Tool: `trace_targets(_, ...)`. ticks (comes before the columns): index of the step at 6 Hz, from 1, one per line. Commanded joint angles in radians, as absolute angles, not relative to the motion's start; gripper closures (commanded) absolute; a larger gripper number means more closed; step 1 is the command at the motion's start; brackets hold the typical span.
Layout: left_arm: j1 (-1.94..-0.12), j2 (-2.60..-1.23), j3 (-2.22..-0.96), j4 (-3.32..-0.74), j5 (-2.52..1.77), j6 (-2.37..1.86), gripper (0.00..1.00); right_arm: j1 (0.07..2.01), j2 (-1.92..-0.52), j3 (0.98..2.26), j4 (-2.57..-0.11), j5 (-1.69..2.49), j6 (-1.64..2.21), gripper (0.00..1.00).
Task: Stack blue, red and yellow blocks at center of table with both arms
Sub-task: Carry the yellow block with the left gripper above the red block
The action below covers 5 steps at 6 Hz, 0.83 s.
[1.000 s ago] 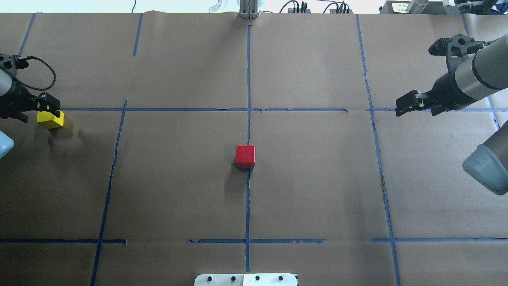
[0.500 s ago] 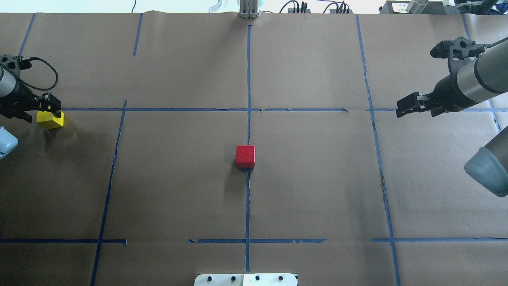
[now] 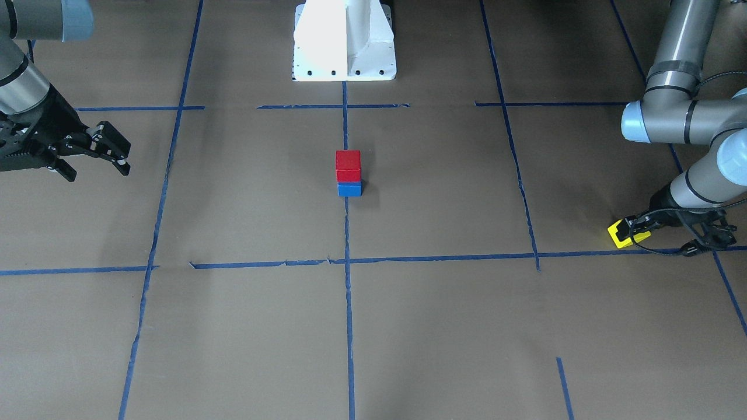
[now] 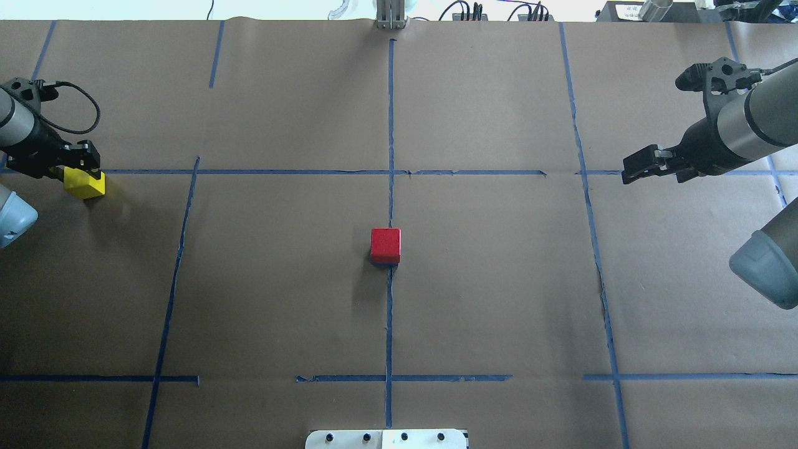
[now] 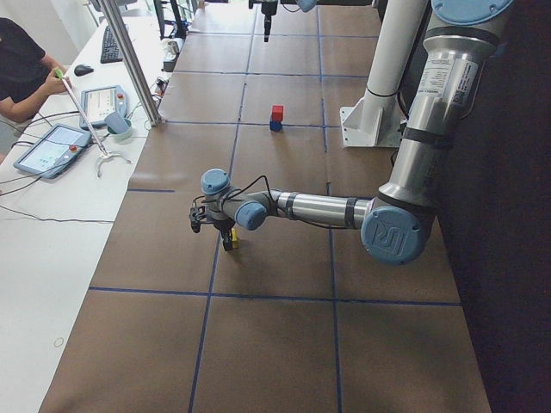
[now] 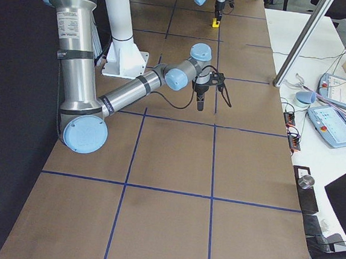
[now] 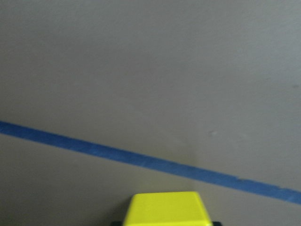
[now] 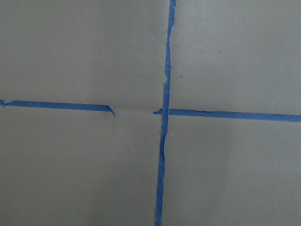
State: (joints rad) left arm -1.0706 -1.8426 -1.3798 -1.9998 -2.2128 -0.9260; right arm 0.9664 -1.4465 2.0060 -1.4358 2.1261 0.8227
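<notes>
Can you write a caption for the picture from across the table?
Red block sits on blue block at centre while the left hand grips the yellow block.

**Q:** What adjoins the wide brown tape-gridded table (image 4: 499, 312)?

**A:** A long white bench (image 5: 43, 258) runs along the operators' side, touching the table edge. An upright silver metal post (image 5: 133, 60) stands at the joint.

**Q:** What does the bench carry?

**A:** Two grey tablet-style pendants with blue screens (image 5: 47, 148), a black keyboard (image 5: 112, 43) and a short round metal cylinder (image 6: 305, 179). Black plugs and cables (image 4: 469, 11) line its near edge. A person in a black top (image 5: 17, 52) is at one end.

**Q:** Floor and lighting?

**A:** The black floor area (image 5: 508, 258) on the robot's side shows no detail. Illumination is even and shadows are soft.
</notes>
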Motion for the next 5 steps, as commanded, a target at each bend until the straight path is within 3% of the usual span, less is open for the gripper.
trace_targets(1,-1.027,-1.961,-1.566,-1.874,-2.227,-1.044,1.00,0.966,-1.442,2.009,-1.436,2.128,0.822,0.00)
trace_targets(2,-0.953,-2.112,-1.660,-1.644,-2.215,-1.046,1.00,0.966,-1.442,2.011,-1.436,2.129,0.822,0.00)
trace_targets(4,-0.771,-2.402,-1.678,-1.376,-2.136,-1.131,1.00,0.966,-1.442,2.014,-1.436,2.134,0.822,0.00)
trace_targets(5,-0.661,-2.466,-1.677,-1.324,-2.046,-1.172,1.00,0.966,-1.442,2.014,-1.434,2.135,0.822,0.00)
